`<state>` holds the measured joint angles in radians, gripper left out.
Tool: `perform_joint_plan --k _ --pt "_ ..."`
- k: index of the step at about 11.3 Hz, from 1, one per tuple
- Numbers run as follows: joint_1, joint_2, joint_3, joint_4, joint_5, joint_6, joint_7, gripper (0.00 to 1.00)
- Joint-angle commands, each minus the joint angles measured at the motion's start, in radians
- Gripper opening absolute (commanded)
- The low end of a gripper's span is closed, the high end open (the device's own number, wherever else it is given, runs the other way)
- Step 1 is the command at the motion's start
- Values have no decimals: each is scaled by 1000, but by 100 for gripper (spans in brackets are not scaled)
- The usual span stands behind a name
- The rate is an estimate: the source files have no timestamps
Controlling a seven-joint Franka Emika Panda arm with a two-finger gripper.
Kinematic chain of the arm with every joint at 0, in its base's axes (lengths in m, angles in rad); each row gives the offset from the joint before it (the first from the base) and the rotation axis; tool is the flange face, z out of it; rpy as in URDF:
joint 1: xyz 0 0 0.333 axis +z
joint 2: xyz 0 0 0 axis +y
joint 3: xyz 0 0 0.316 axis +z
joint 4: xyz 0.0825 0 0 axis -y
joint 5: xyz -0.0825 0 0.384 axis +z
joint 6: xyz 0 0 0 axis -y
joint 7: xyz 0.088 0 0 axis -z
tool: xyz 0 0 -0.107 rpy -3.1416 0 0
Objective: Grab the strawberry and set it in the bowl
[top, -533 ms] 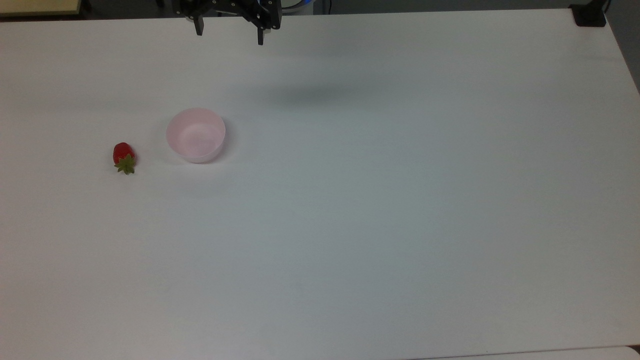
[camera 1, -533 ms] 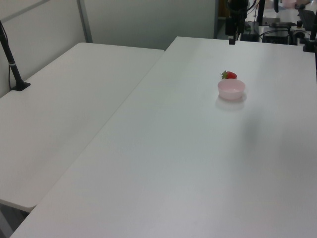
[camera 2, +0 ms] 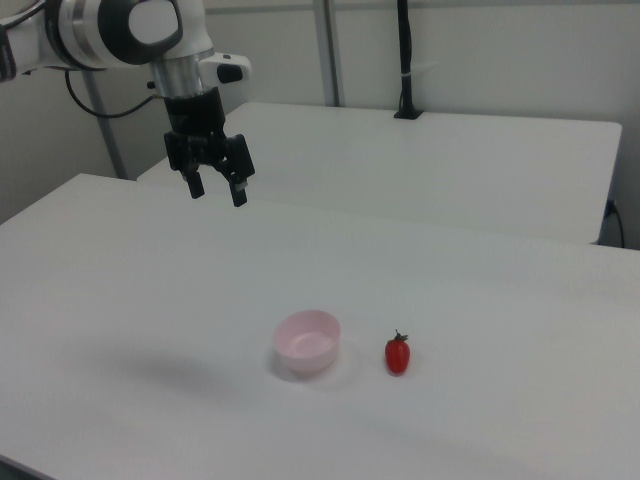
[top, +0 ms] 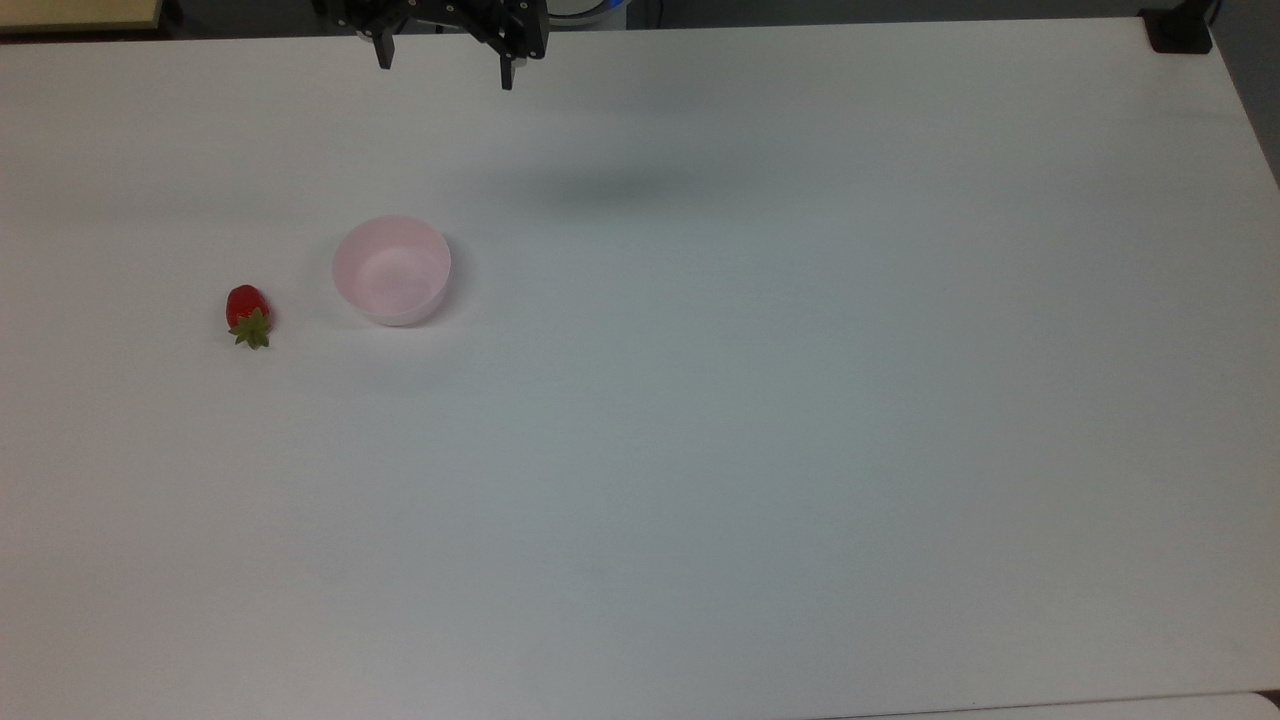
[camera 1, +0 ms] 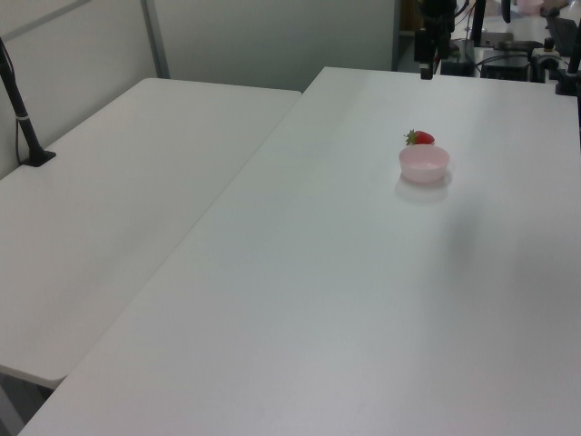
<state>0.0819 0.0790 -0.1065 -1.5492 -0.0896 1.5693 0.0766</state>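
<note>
gripper [top: 441,73]: I see fingers spread, holding nothing, high above table [top: 760,420], well apart from bowl
strawberry [top: 247,314]: on table, near bowl, at its left in the top view
bowl [top: 391,269]: upright, nothing inside

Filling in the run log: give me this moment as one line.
gripper: open, raised, empty | strawberry: on table, beside bowl | bowl: empty | stage: pick not begun

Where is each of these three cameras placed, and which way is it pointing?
Top view: high above, looking down on the white table; the open gripper at the top edge.
Left view: low, along the table; strawberry behind the bowl.
Right view: facing the arm.
All share strawberry and bowl.
</note>
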Motion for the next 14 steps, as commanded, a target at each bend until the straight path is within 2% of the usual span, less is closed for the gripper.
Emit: perform_joint_plan --k 1,10,14 --pt "6 -25 -7 -23 5 0 5 100" --pt "-10 -18 -7 -16 5 12 -8 100" --pt "-53 -4 -5 -19 11 67 -119 100"
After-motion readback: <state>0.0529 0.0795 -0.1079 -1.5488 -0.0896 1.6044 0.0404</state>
